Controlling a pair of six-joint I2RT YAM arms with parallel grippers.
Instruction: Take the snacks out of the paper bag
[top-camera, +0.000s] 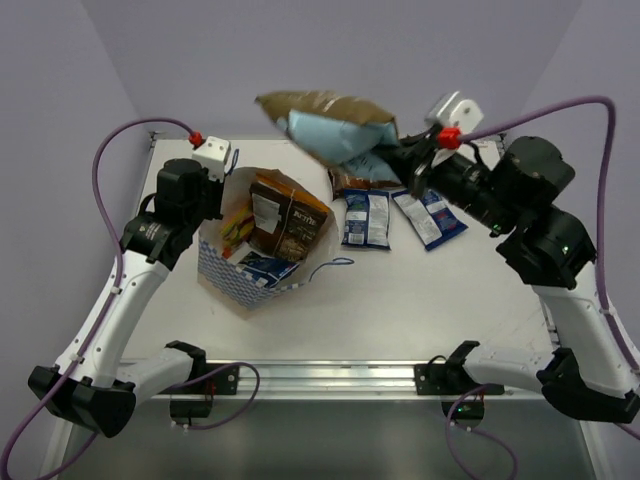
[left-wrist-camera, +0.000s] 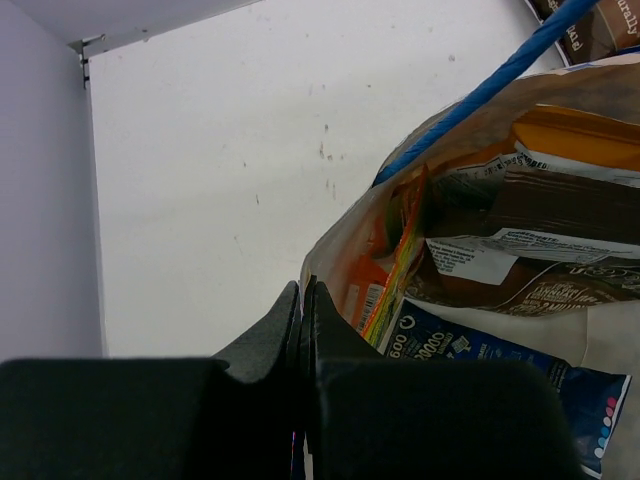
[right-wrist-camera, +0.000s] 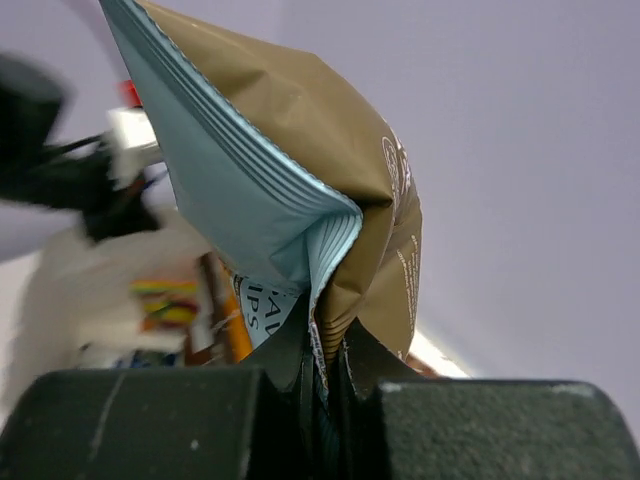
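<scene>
The right gripper (right-wrist-camera: 325, 345) has its jaws closed tight on the crimped end of a brown chip bag (right-wrist-camera: 300, 150), lifted clear in the upper centre of the top view. The left gripper (left-wrist-camera: 303, 300), jaws together, appears to pinch the rim of the paper bag (top-camera: 225, 275), which stands open at centre left with more snacks inside. The chip bag should probably be lowered close to the table (top-camera: 430, 300) before letting go, and not dropped. It hangs near the far edge, above the blue packets (top-camera: 365, 218). Bare surface lies at lower right.
</scene>
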